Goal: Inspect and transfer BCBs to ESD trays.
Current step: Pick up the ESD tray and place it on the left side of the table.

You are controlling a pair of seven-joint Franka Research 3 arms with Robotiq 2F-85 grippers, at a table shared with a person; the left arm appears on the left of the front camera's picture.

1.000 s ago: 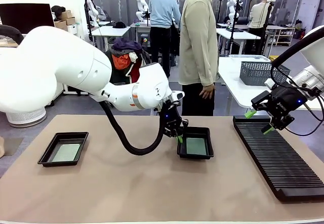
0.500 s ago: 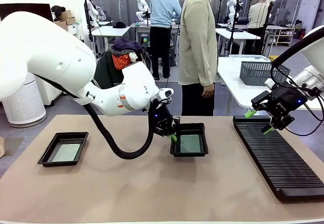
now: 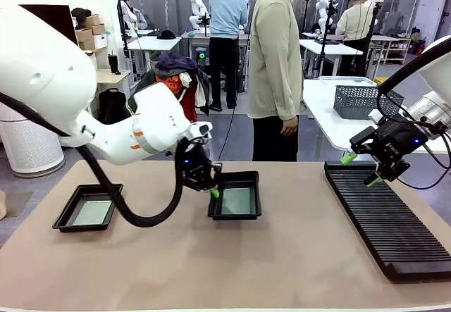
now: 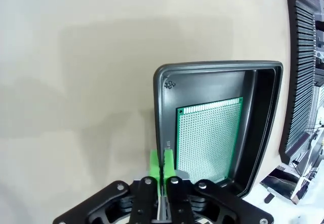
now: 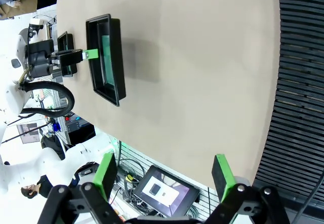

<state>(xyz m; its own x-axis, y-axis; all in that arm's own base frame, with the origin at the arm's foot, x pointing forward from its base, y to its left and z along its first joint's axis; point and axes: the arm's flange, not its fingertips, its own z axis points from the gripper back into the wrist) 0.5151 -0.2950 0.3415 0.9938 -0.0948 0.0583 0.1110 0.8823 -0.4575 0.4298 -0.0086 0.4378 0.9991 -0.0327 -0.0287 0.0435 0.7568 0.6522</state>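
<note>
Over at the 9 o'clock side of the tabletop, one black ESD tray is sitting flat with a pale green-grey BCB lying inside it. Nearer the middle, the left gripper is pinching the rim of a second ESD tray — its green pads are pressed together on the tray's 9 o'clock wall, as the left wrist view shows. A green perforated board is resting on that tray's floor, a little clear of the wall nearest the gripper. A person in a beige shirt is standing at 12 o'clock, just beyond the far edge, one hand hanging down. Farther toward 3 o'clock, the right gripper is hovering above the long black ribbed rack — its jaws are spread wide and holding nothing. A grey mesh basket is sitting on a white table behind it.
</note>
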